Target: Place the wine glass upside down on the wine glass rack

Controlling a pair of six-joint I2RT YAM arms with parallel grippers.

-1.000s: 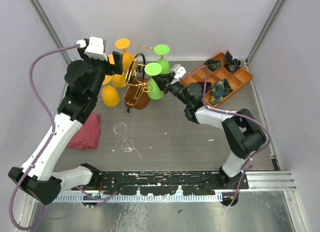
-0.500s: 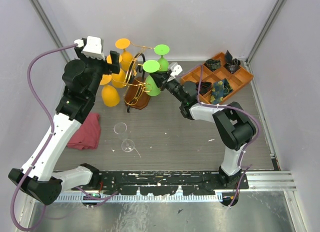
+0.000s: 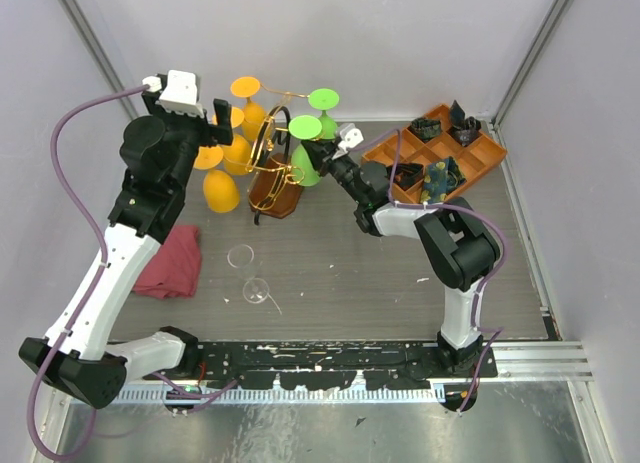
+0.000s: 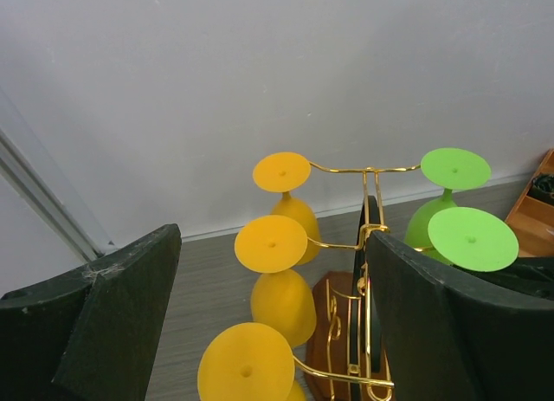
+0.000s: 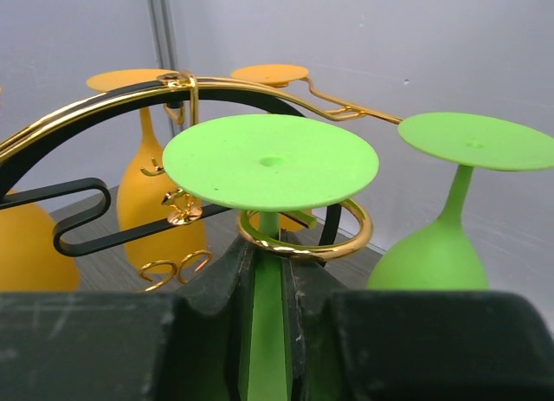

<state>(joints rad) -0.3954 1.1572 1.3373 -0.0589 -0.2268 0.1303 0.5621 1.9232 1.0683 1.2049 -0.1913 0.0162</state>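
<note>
My right gripper is shut on the stem of a green wine glass, held upside down with its foot on top. The stem stands inside a gold ring of the wine glass rack. The rack's wooden base rests on the table. A second green glass hangs just to the right. My left gripper is open and empty on the rack's left, facing several hanging orange glasses.
Two clear glasses lie on the table in front of the rack. A red cloth sits at the left. An orange compartment tray with dark parts stands at the back right. The back wall is close behind the rack.
My right gripper has carried the green glass back, up to the rack, so its stem now sits in the gold ring. The left arm drifted slightly left.
</note>
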